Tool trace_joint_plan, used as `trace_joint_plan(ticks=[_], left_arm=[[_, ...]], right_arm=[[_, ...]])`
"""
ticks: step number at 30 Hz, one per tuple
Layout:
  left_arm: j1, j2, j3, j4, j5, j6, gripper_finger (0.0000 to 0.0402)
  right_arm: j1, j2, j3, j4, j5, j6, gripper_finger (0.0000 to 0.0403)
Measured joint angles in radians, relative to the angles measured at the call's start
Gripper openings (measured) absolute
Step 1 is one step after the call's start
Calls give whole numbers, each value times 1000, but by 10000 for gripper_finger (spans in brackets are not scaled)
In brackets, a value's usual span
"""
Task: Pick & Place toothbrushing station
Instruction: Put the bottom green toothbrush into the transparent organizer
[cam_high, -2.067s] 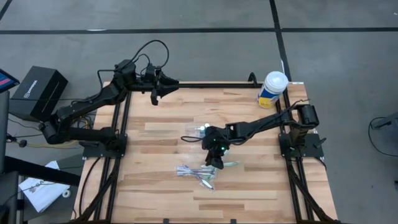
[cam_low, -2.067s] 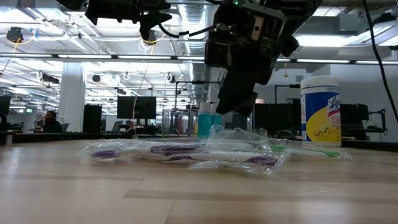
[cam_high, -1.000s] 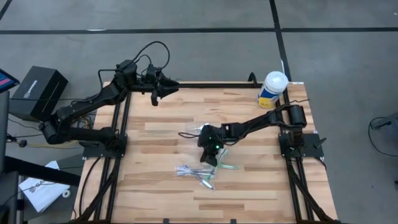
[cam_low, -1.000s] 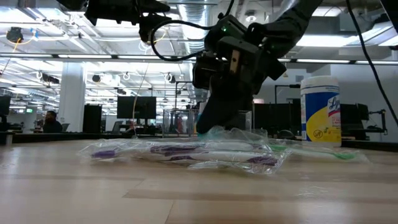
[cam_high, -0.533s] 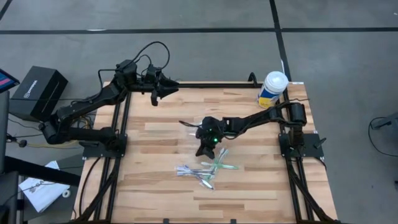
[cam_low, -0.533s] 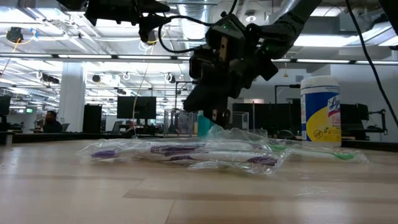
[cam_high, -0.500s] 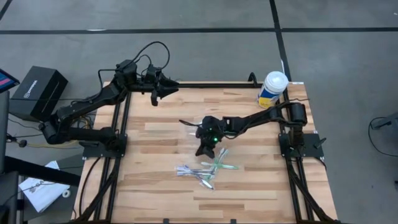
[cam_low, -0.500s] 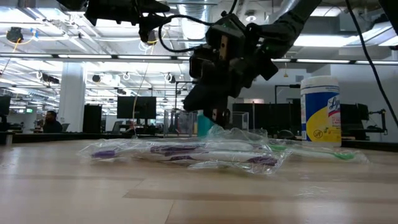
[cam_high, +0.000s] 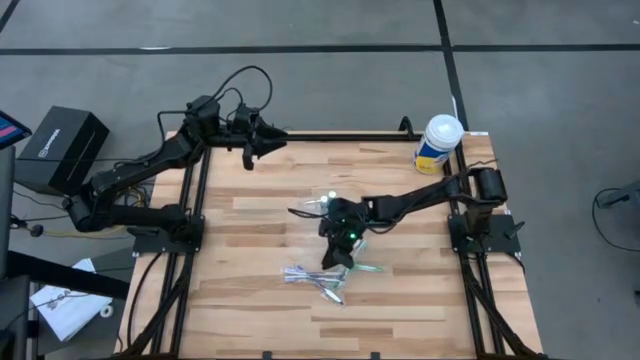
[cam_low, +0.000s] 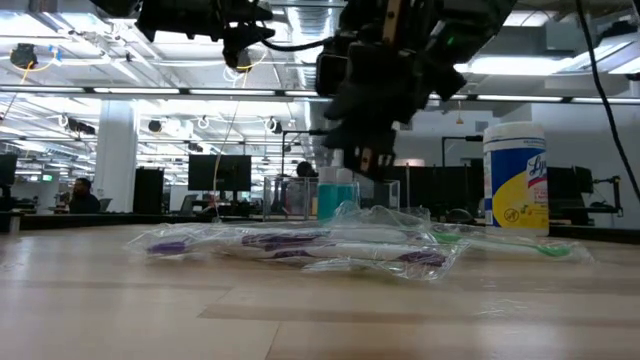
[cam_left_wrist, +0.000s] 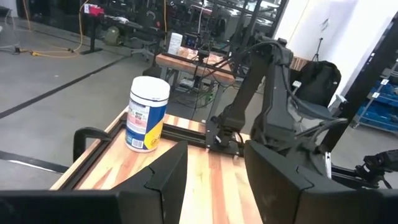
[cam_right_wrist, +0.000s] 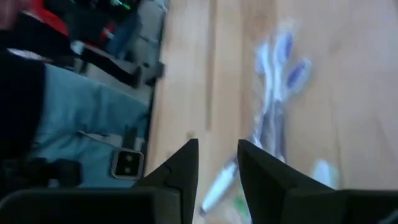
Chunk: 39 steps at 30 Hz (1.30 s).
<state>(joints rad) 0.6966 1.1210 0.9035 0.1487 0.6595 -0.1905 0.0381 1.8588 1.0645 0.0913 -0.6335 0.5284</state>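
Lifted a little since half a second ago, my right gripper (cam_high: 337, 262) hangs with fingers parted and empty over the wrapped toothbrushes (cam_high: 318, 278) lying mid-table, the clear cup (cam_low: 291, 197) just behind them, while my left gripper (cam_high: 252, 148) waits open at the far edge.

2 black jointed arms, looped black cables, green light on right wrist.

Purple-white and green toothbrushes (cam_high: 322, 277), yellow-and-blue white-lidded canister (cam_high: 438, 143)
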Motion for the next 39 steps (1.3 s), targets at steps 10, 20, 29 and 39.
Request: trace_joint_plan(ticks=[10,20,29,39], left_arm=[[19,0,0,0,-1,14,154],[19,0,0,-31,-1,34,154],[19,0,0,-63,-1,62,154],[19,0,0,-61,-1,74,154]], right_arm=[[21,1,-2,-181,58,-82,122],[16,13,-1,-162,106,-87,141],[15,13,-1,-170,120,-87,141],[-17,13,-1,-227,131,-134,142]])
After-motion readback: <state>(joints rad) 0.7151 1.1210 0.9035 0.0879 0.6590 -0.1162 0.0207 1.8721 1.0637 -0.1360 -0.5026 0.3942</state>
